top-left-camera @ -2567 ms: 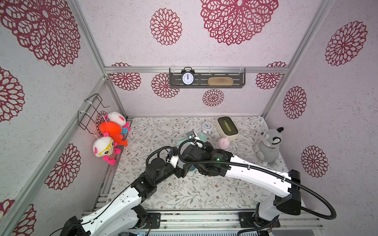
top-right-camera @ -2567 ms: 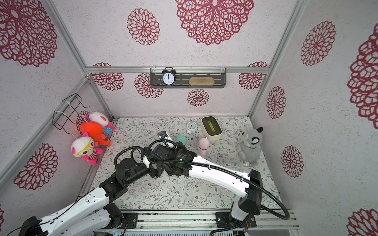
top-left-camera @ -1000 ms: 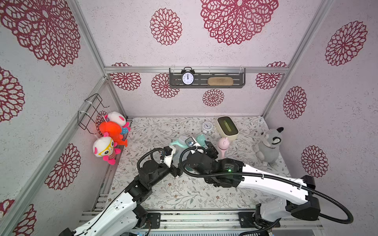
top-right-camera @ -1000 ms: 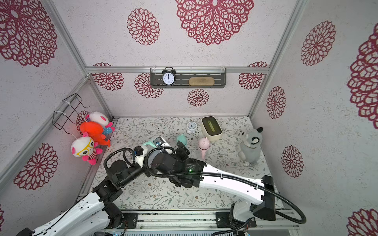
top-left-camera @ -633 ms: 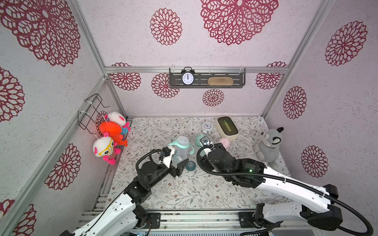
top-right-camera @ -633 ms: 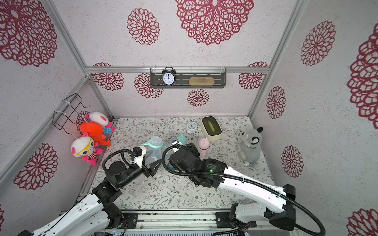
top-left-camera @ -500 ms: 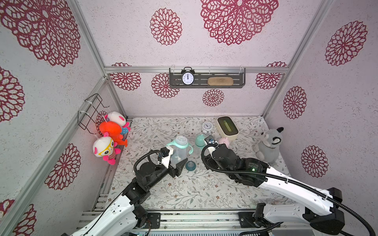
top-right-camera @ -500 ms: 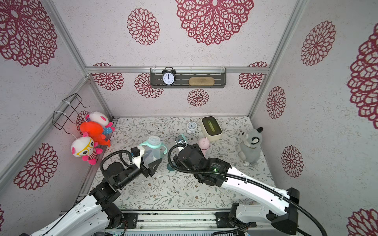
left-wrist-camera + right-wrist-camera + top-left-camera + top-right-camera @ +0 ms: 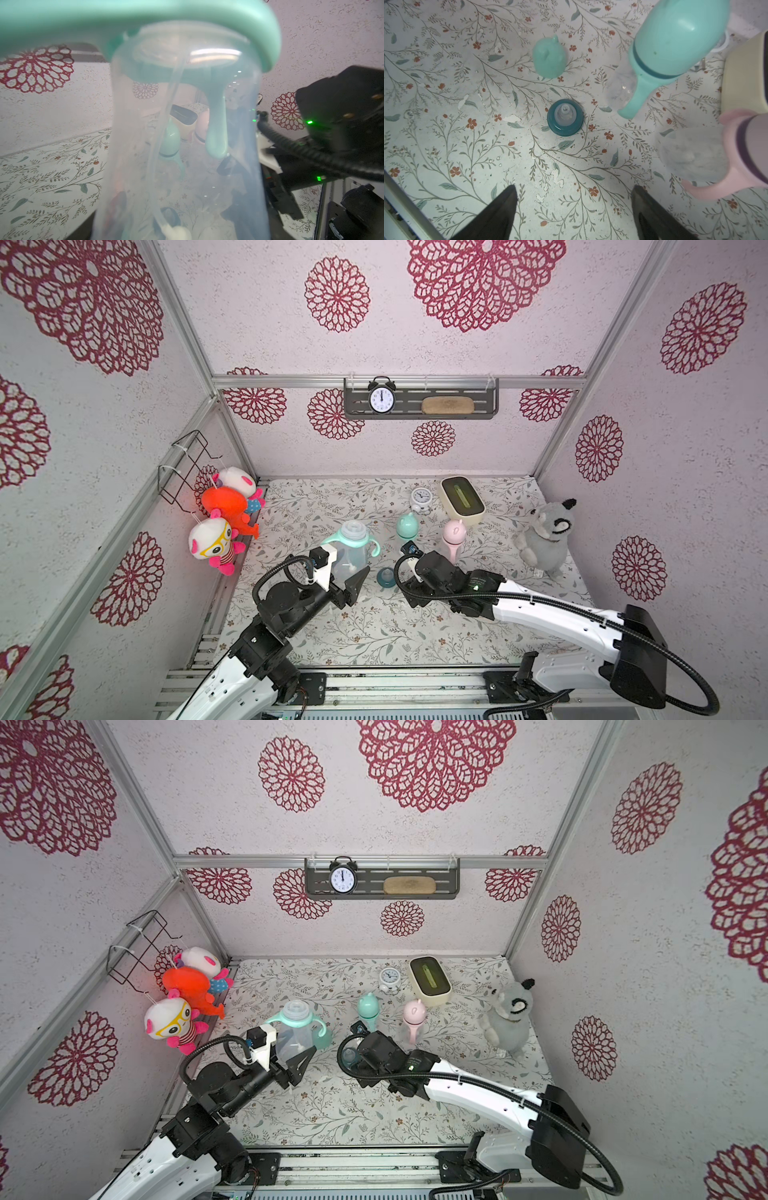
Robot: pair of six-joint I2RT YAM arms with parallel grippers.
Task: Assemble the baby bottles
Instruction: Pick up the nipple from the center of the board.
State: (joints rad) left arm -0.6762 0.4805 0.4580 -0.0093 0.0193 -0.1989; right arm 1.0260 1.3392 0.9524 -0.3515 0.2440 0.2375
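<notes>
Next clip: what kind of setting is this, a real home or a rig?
Probably a staged nursery-style test booth: wallpapered panels in an aluminium frame, plush toys hung on one wall, and baby bottles on a floral tabletop.

walls: were pale with big red flowers | floor: had a leafy print | shelf: hung at the back

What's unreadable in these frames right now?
- Left tool pads: left wrist view, filled by the blurred held bottle.
- Right tool tips: both top views, under its own wrist.
- Pink bottle top: right wrist view, cut by the edge.
- White table clock hands: both top views, too small.
</notes>
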